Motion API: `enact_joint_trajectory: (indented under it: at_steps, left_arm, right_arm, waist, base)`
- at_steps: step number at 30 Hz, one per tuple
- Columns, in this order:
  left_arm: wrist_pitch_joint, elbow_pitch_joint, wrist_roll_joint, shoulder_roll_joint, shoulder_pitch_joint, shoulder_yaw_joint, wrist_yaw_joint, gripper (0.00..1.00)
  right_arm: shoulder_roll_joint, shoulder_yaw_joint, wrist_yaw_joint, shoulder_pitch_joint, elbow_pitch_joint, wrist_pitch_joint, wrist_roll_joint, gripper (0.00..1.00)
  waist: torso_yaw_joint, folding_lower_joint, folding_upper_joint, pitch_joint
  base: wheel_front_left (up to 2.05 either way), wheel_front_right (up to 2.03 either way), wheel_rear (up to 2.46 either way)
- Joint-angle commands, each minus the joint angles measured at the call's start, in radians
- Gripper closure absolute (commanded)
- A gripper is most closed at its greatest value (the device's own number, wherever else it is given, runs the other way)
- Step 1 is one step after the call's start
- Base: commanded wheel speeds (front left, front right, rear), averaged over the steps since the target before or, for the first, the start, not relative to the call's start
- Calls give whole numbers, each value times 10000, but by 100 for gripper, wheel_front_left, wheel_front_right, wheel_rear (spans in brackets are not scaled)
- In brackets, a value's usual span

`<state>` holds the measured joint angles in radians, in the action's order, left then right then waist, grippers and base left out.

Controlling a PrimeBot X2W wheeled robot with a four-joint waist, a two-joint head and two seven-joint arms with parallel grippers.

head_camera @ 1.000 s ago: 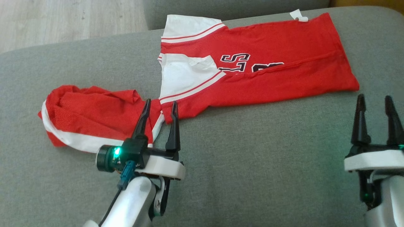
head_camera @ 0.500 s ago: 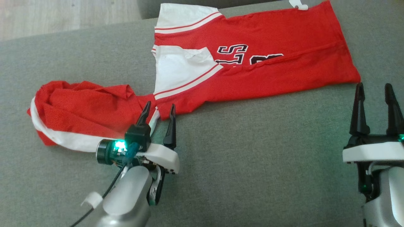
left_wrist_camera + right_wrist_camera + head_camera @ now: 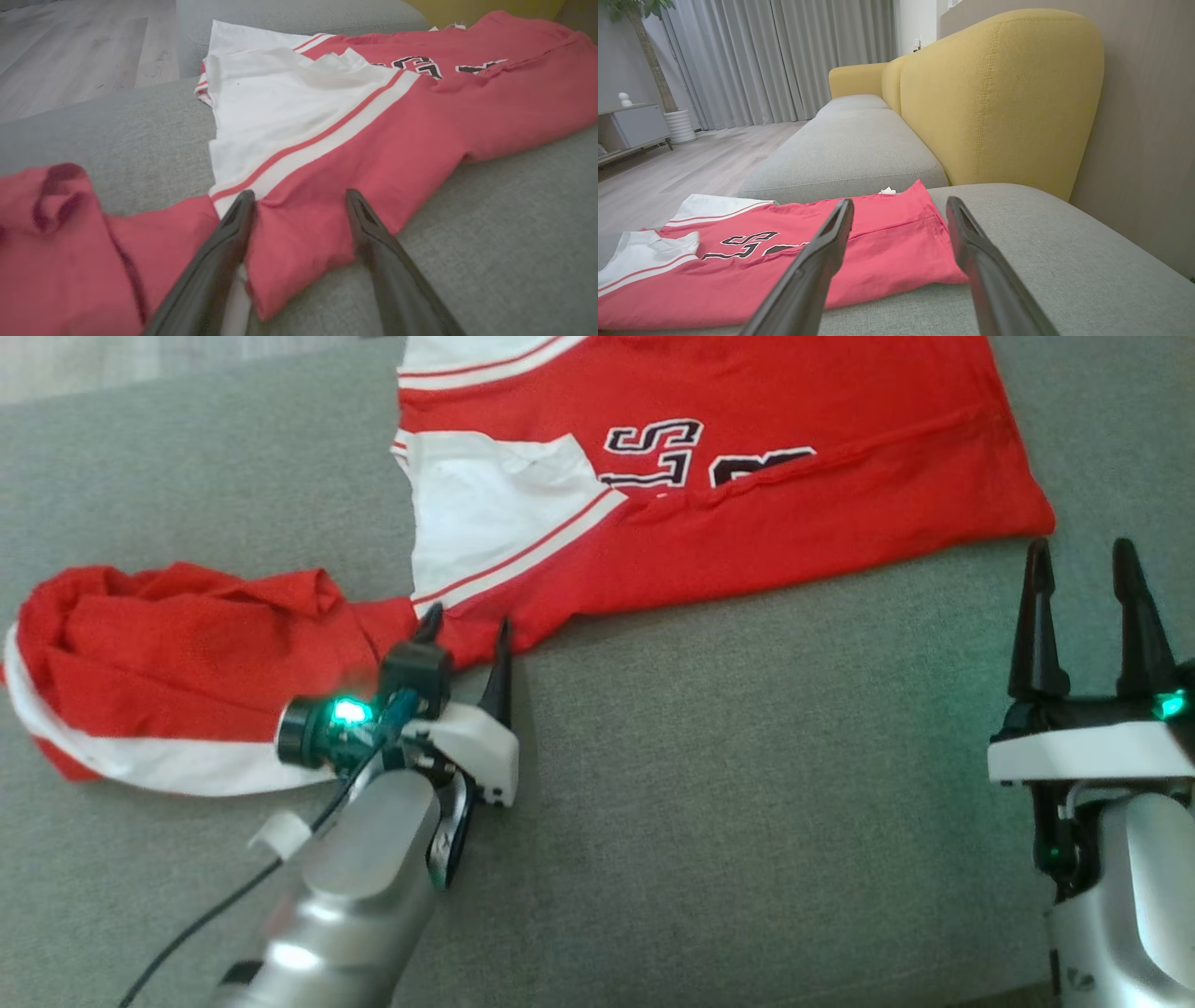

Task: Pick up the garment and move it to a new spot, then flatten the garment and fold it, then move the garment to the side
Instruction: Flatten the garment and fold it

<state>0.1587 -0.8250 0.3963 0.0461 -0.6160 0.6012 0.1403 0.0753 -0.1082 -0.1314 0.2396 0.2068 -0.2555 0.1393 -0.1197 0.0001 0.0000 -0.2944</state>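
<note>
Left gripper (image 3: 467, 625) stands wide apart, straddling the near red edge of the garment (image 3: 747, 523), nothing clamped; right gripper (image 3: 1080, 551) equally spread, empty, just off its corner.

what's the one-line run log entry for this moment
stage: pre-grasp | garment: lying on grey sofa, left end bunched | left pincer: open, tips astride near red edge | right pincer: open, holding nothing

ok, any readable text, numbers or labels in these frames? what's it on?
"S" or "5", cannot tell which: black print on the red garment.
Next character: cut off by a fold, unreadable.
White tag at the garment's edge: too small to read.
</note>
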Motion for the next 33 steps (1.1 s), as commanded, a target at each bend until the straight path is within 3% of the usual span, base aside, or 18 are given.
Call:
enact_joint_trajectory:
  at_steps: [1, 2, 3, 4, 5, 9, 15, 27, 33]
  left_arm:
    - [-120, 21, 115, 47, -405, -126, -100, 0]
    - [-223, -86, 141, 46, -466, -47, -176, 0]
    - [-346, -175, 216, 45, -500, 15, -244, 12]
    - [-460, -244, 288, 45, -529, 85, -287, 62]
    - [-541, -301, 323, 44, -560, 174, -310, 100]
    - [-561, -414, 379, 43, -634, 496, -331, 100]
    - [314, 38, 696, 42, -714, 675, -261, 100]
    - [691, 1079, 744, 42, -977, 1222, -140, 100]
    - [501, 1379, 598, 46, -1187, 1480, -124, 100]
  right_arm:
    - [-19, 223, 7, 261, -350, -62, 19, 0]
    - [-31, 215, 7, 288, -339, -62, 15, 0]
    - [-40, 196, 7, 314, -305, -62, 1, 0]
    - [-46, 178, 7, 342, -256, -62, -23, 0]
    - [-47, 161, 7, 375, -192, -62, -53, 0]
    - [50, 15, 7, 555, 78, -54, -151, 0]
    - [385, -275, 7, 870, 431, 418, -302, 0]
    - [787, -2009, 7, 2653, 2751, 3600, -1620, 0]
    - [953, -2537, 7, 3855, 4348, 4437, -2296, 0]
  waist:
    - [-100, -1, 0, -142]
    - [-114, -1, 0, -175]
    - [-119, -1, 0, -196]
    - [-117, -1, 0, -209]
    - [-107, -1, 0, -208]
    - [27, -1, 0, -97]
    - [379, -1, 0, 292]
    - [841, -1, 0, 316]
    - [996, -1, 0, -129]
  base:
    - [0, 0, 0]
    - [0, 0, 0]
    - [0, 0, 0]
    - [0, 0, 0]
    - [0, 0, 0]
    - [0, 0, 0]
    - [0, 0, 0]
    - [0, 0, 0]
    - [0, 0, 0]
